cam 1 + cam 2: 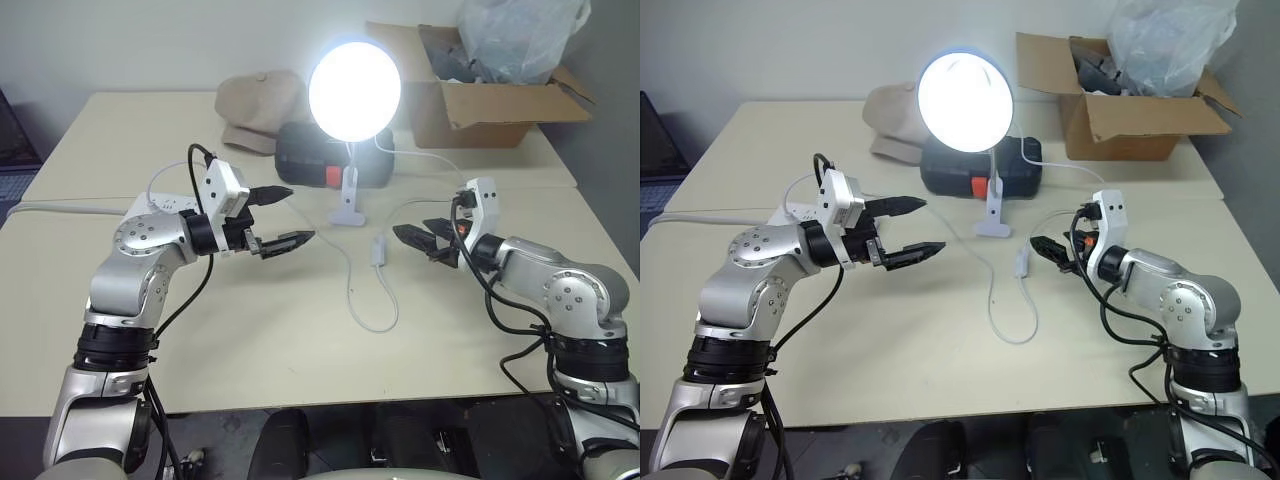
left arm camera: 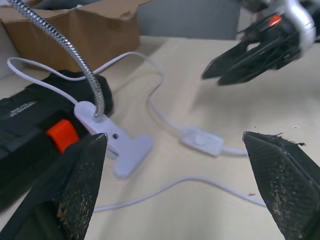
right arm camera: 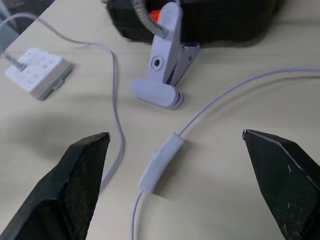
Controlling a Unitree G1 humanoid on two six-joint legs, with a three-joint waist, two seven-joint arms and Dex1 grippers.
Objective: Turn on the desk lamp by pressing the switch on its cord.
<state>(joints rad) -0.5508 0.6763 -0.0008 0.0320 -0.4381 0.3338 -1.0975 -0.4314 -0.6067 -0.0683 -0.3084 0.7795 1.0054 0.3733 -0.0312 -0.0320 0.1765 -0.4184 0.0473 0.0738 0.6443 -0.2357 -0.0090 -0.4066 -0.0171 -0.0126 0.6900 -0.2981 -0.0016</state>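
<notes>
The desk lamp [image 1: 355, 90] stands at the table's middle back on its white clip base [image 1: 347, 207], and its bulb glows brightly. Its thin white cord [image 1: 372, 318] loops toward me across the tabletop. The switch [image 1: 378, 250] lies flat on the table just in front of the base; the right wrist view has it [image 3: 160, 162] between my fingers [image 3: 75, 180]. My left gripper [image 1: 298, 215] hovers open to the left of the switch, empty. My right gripper [image 1: 420, 235] is open just right of the switch, holding nothing and apart from it.
A black case with an orange latch [image 1: 320, 155] lies behind the lamp base. A beige cap [image 1: 258, 105] sits beside it. A cardboard box [image 1: 480, 100] holding a plastic bag stands at the back right. A white power strip [image 1: 165, 205] lies under my left forearm.
</notes>
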